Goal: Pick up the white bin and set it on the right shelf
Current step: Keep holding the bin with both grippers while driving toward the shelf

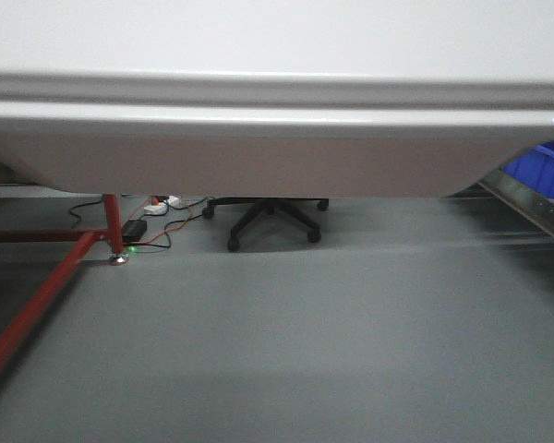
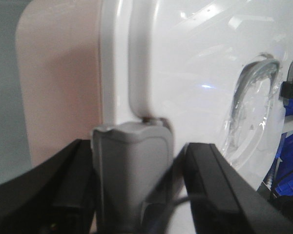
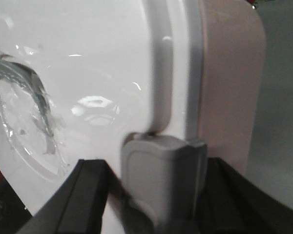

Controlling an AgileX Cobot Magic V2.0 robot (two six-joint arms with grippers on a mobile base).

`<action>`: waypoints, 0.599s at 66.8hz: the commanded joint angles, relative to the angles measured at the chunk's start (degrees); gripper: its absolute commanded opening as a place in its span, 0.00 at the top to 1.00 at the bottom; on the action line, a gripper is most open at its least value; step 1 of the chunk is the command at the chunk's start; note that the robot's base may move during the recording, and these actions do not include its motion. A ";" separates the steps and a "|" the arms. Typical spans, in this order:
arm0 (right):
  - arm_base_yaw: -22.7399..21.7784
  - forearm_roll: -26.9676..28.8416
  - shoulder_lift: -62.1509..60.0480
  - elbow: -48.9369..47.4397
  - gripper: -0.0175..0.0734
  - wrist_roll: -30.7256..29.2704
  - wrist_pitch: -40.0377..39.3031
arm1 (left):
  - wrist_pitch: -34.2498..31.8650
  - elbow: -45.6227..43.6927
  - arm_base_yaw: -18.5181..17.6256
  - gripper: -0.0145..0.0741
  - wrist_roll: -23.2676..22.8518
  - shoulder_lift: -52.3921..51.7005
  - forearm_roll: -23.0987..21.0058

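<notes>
The white bin (image 1: pixel 277 157), a large rectangular tub of pinkish-white plastic under a glossy white lid (image 2: pixel 195 73), hangs clear above the grey floor (image 1: pixel 305 351) and fills the upper half of the front view from edge to edge. Its long side shows a raised ridge below the lid's rim, and the bottom edge curves up at both ends into rounded corners. The lid reflects the room lights and has a round recessed handle (image 2: pixel 254 107) set into its middle.

At each short end a grey plastic latch (image 2: pixel 132 161) folds over the lid's edge. The left claw (image 2: pixel 140 146) is closed around one latch, its black fingers (image 2: pixel 63 185) on either side of it. The right claw (image 3: pixel 156 165) flanks the other latch (image 3: pixel 161 180) in the same way and seems clamped on it, though blur hides the contact.

Beneath the bin, farther off, stand a red metal frame (image 1: pixel 46 277) at the left and a black office-chair base (image 1: pixel 268 217) in the middle. A blue plastic crate (image 1: pixel 549 166) sits above a slanting grey metal rail (image 1: pixel 526 198) at the right.
</notes>
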 commanded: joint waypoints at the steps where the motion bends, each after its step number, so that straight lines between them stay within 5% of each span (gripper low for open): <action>1: 0.57 9.53 -0.87 -1.59 0.44 -0.51 7.29 | 10.45 -1.73 -1.09 0.57 0.45 -0.85 -9.67; 40: 0.57 9.53 -0.87 -1.59 0.44 -0.51 7.29 | 10.45 -1.73 -1.09 0.57 0.45 -0.85 -9.67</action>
